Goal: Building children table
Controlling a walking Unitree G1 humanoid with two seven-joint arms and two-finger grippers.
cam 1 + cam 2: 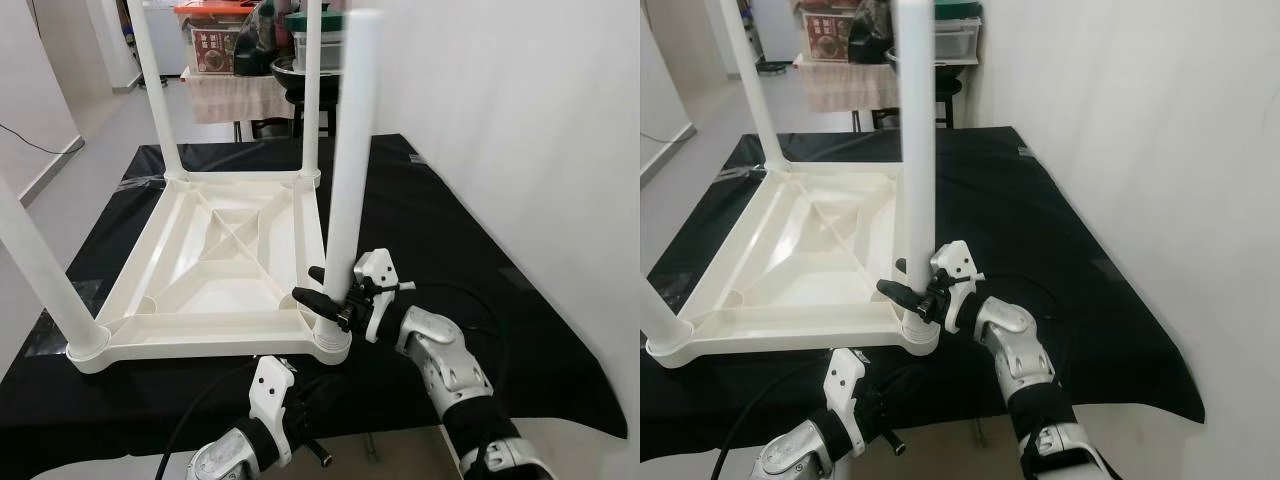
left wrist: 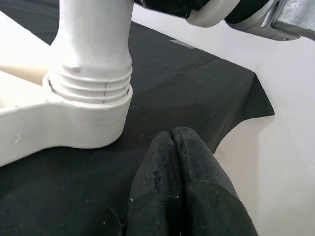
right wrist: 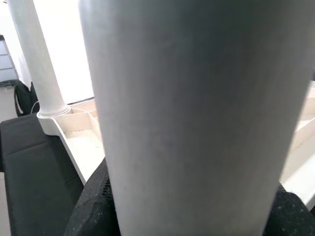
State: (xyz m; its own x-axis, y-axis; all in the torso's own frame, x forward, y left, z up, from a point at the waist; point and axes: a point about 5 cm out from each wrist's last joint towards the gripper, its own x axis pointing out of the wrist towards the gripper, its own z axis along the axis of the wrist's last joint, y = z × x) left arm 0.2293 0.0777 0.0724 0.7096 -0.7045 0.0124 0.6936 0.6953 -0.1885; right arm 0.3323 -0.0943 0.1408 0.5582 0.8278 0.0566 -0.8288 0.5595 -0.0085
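Note:
A white plastic children's table [image 1: 215, 250] lies upside down on a black cloth, with its white legs standing up from the corners. My right gripper [image 1: 322, 290] is shut on the near-right leg [image 1: 350, 150], just above the threaded socket [image 2: 91, 86] at that corner. In the right wrist view the leg [image 3: 197, 113] sits between the black fingers [image 3: 93, 206]. My left gripper [image 1: 300, 425] hangs low in front of the same corner, its fingertips [image 2: 173, 137] shut together with nothing in them, a little short of the socket.
The black cloth [image 1: 450, 230] covers a low platform whose front edge runs just below the table. A white wall [image 1: 540, 120] stands close on the right. Other legs rise at the near left [image 1: 40, 270] and far corners [image 1: 155, 90]. Boxes and containers [image 1: 215, 40] stand behind.

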